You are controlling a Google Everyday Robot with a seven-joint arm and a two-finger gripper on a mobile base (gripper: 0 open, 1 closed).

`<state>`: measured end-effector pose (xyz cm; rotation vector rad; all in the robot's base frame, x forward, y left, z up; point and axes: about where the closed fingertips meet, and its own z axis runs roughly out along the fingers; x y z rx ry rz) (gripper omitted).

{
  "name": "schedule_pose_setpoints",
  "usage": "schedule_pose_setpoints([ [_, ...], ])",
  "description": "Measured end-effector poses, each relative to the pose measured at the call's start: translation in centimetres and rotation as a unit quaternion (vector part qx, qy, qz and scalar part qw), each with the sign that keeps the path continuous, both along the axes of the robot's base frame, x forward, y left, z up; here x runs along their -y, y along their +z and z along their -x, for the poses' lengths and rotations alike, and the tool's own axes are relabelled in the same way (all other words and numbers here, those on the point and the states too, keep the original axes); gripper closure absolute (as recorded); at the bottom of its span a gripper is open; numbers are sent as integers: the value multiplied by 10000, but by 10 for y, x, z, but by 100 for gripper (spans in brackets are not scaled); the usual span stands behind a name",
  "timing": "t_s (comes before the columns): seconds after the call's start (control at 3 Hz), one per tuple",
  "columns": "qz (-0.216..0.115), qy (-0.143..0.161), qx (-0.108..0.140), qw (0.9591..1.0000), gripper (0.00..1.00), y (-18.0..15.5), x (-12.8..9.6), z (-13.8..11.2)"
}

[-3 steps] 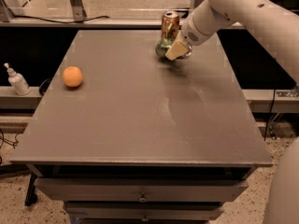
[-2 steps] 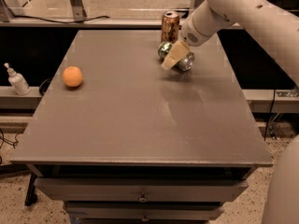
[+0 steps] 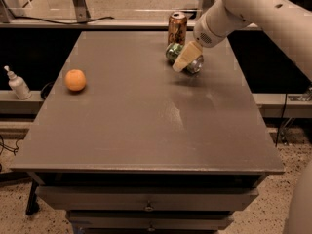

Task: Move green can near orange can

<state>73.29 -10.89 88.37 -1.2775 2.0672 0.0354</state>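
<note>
The gripper (image 3: 185,58) rests right on the green can (image 3: 171,52), which lies tipped on its side, with the upright orange can (image 3: 177,28) just behind, so placing looks nearly done to me; whether it grips I cannot tell, and next comes a gentle lift clear.

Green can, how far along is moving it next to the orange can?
Looks mostly done: the green can lies on its side just in front of the upright orange can. In hand: the claw is against the green can. Left: probably just backing the claw away, leaving the can beside the orange one.
</note>
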Motion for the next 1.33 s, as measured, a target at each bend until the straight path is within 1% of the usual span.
schedule_pose_setpoints([
  [0.33,-9,-120,44,9999,0,8,11,9],
  [0.67,-108,-210,106,9997,0,21,23,20],
  [1.0,-400,-228,137,9988,0,48,38,44],
  [1.33,-540,-189,117,9983,0,78,56,79],
])
